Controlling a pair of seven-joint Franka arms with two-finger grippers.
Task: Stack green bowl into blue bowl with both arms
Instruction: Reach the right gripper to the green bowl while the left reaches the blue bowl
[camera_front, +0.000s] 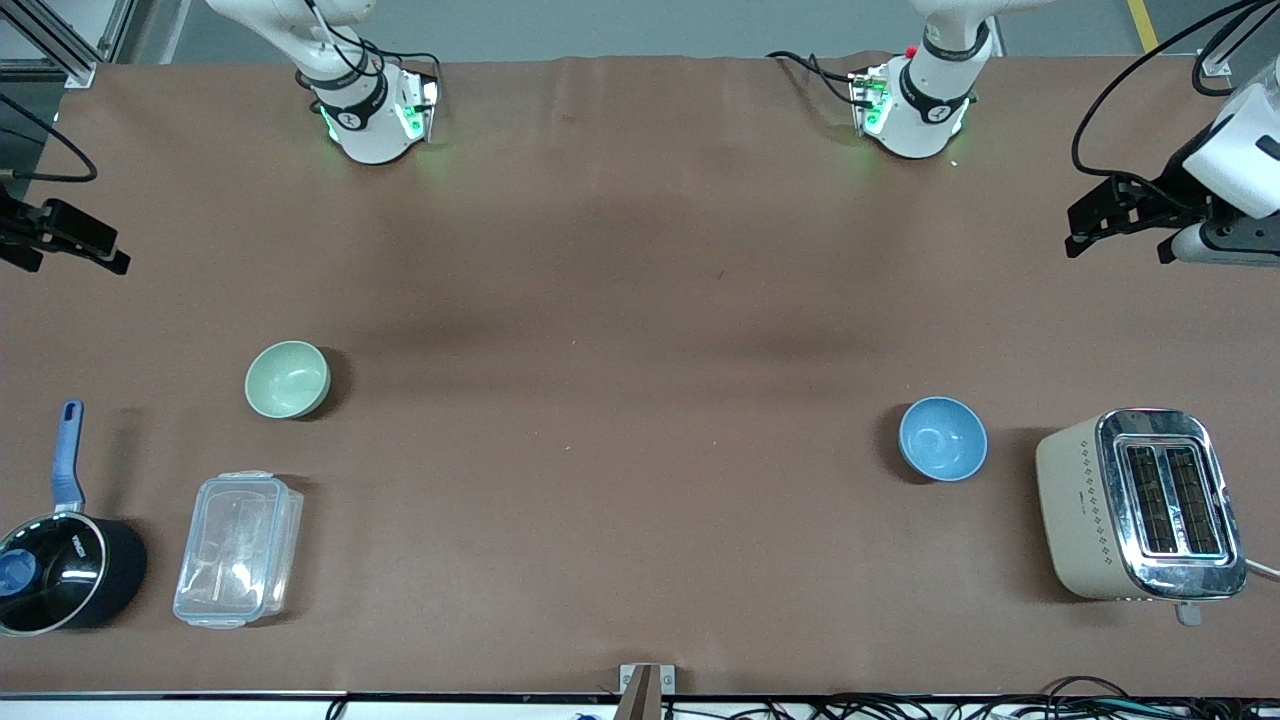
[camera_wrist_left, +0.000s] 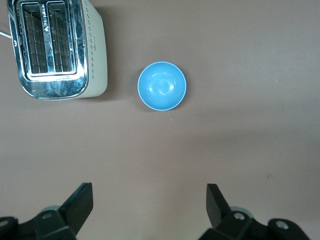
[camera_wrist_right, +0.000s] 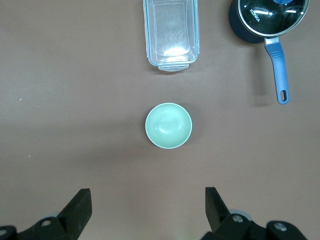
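- The bench (camera_front: 640, 420) is covered in a plain matte brown sheet, and the two bowls sit well apart on it, one toward each arm's end
- The green bowl (camera_front: 288, 379) stands upright and empty toward the right arm's end; a clear plastic lidded container (camera_front: 238, 549) lies nearer the front camera than it, and a black pot (camera_front: 62, 570) with a glass lid and blue handle sits closer still to that end of the bench
- The blue bowl (camera_front: 942, 438) stands upright and empty toward the left arm's end, with a cream toaster (camera_front: 1140, 503) with a chrome top near it but apart, at the bench's edge
- Nothing lies on the bare stretch of bench between the bowls
- The right tool (camera_wrist_right: 147, 207) hangs high over the bench, fingers spread wide and empty; the green bowl is centred in its wrist view, well clear of the fingertips (camera_wrist_right: 80, 202)
- The left tool (camera_wrist_left: 149, 202) hangs high likewise, spread wide and holding nothing; the blue bowl (camera_wrist_left: 162, 85) lies well apart from its fingertips (camera_wrist_left: 82, 197), the toaster (camera_wrist_left: 57, 47) beside it
- Both bowls are small, round, glossy and plain
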